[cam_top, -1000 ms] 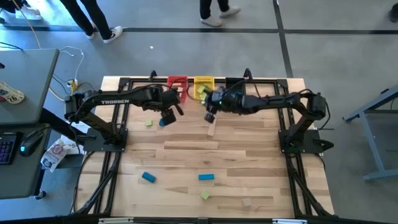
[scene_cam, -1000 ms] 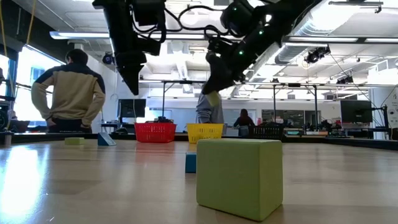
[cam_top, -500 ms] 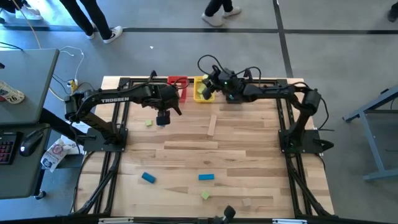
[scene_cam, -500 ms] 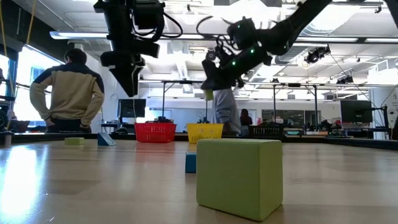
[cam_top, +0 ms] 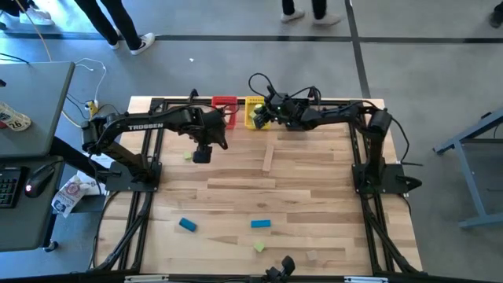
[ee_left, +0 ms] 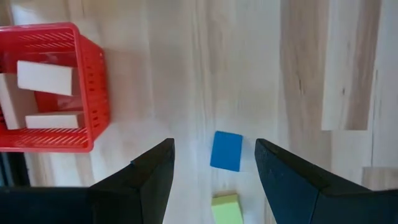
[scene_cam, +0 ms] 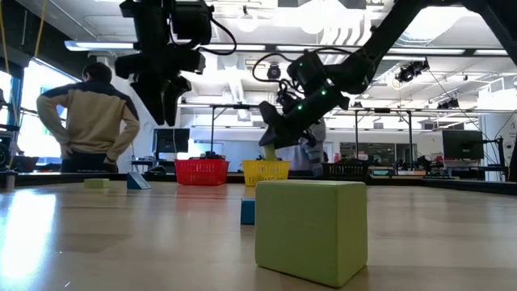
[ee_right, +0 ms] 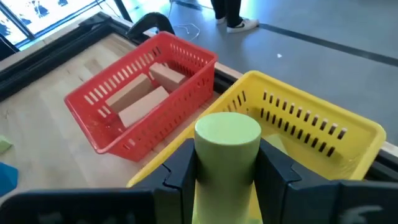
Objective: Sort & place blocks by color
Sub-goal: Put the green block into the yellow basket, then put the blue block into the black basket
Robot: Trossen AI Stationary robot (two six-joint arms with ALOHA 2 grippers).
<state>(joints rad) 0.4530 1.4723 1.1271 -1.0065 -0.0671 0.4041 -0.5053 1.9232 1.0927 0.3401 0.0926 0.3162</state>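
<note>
My right gripper is shut on a light green round block above the yellow bin. My left gripper is open and points down over a blue block lying flat on the table, one finger on either side and above it. A light green block lies beside it. The red bin holds pale wood blocks. A wood bar, two blue blocks, a green cube and a wood cube lie on the table. My right gripper pinches the green block's sides between its two fingers, which reach along it toward its round end. The block is lifted clear over the yellow bin's near wall. In the low view it sticks out below the fingers.
Red, yellow and black bins stand in a row at the table's far edge. The green cube fills the low view's foreground. People stand beyond the table. A desk with a keyboard is off the left side.
My right gripper has carried the green block from above the wood bar toward the table's far edge and now hangs over the yellow bin, lower than half a second ago. My left gripper has shifted slightly left, over the blue block.
</note>
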